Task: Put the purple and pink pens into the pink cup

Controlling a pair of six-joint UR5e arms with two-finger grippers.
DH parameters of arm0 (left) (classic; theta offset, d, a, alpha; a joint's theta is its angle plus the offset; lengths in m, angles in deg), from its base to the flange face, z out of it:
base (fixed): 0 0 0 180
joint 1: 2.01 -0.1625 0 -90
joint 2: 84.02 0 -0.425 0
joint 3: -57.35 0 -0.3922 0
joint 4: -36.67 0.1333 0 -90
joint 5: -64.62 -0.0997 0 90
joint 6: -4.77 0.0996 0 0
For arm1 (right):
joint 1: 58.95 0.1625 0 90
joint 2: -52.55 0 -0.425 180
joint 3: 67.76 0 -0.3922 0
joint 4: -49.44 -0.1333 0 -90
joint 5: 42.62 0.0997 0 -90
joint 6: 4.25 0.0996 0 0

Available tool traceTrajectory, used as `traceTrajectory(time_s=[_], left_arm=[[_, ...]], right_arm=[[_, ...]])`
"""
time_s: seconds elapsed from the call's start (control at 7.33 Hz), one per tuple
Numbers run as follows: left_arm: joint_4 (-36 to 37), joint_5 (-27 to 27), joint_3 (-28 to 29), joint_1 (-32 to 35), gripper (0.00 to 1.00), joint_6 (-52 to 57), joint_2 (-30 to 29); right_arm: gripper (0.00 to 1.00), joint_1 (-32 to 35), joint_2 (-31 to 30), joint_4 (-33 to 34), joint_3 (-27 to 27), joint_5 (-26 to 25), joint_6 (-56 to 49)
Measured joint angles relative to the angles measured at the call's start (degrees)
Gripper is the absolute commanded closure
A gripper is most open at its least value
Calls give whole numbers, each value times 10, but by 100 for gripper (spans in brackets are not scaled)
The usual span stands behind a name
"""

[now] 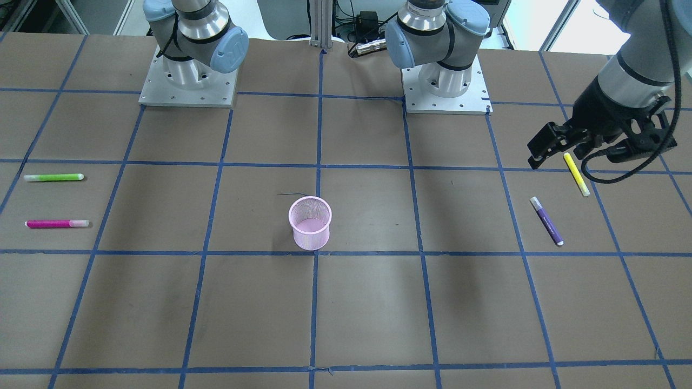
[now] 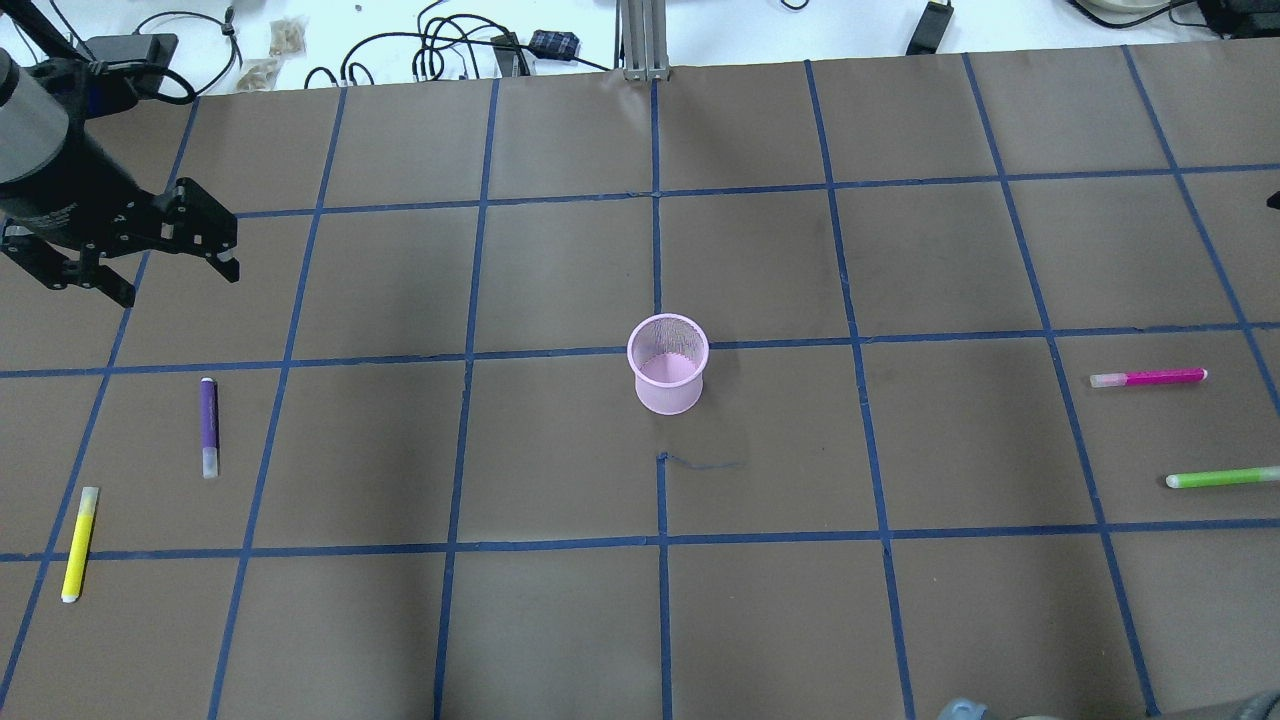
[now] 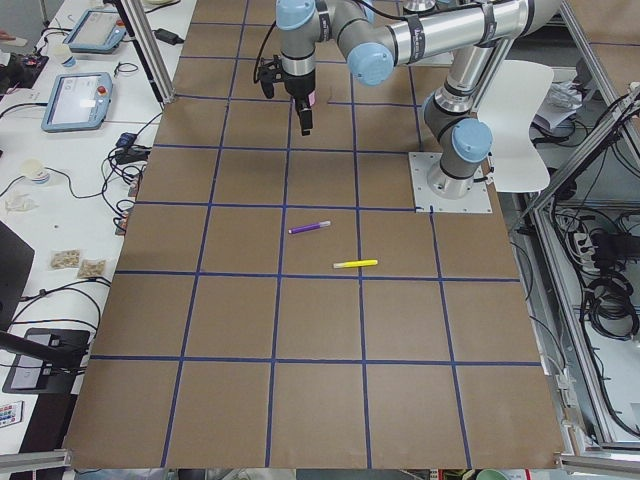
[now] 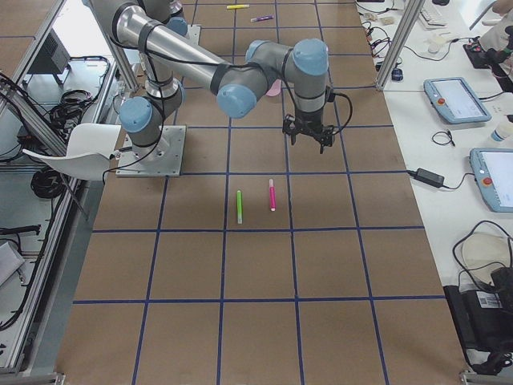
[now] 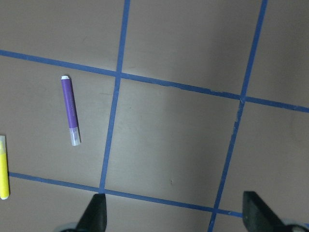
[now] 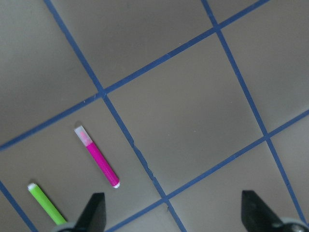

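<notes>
Grey left arm (image 2: 30,140) reaches past purple pen (image 2: 208,425), jaws spread; right jaws apparently spread too.

We see the left gripper (image 3: 305,128) hanging off the near arm (image 3: 440,35), probably well above the table (image 3: 300,400); finger gap unreadable here. Purple pen (image 3: 310,227) and yellow pen (image 3: 356,264) lie flat, apart, the yellow one nearer the camera.

Four slim plastic pens: one purple pen (image 2: 208,427), one magenta-pink pen (image 2: 1147,378), one lime-green pen (image 2: 1222,478), one yellow pen (image 2: 79,543). One round pink wire-mesh cup (image 2: 668,390)
</notes>
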Motion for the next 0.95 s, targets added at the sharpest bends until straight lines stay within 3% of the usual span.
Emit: traceTrajectory(time_s=[0.41,0.82,0.95], left_arm=[[27,1,-2,-34,0,31,-29],[61,0,-3,-56,0,35,-65],[77,-1,-6,-66,0,40,-79]], right_arm=[[6,-26,83,20,-25,21,-275],[5,-37,111,50,-53,20,-344],[7,-43,112,94,-83,18,-346]])
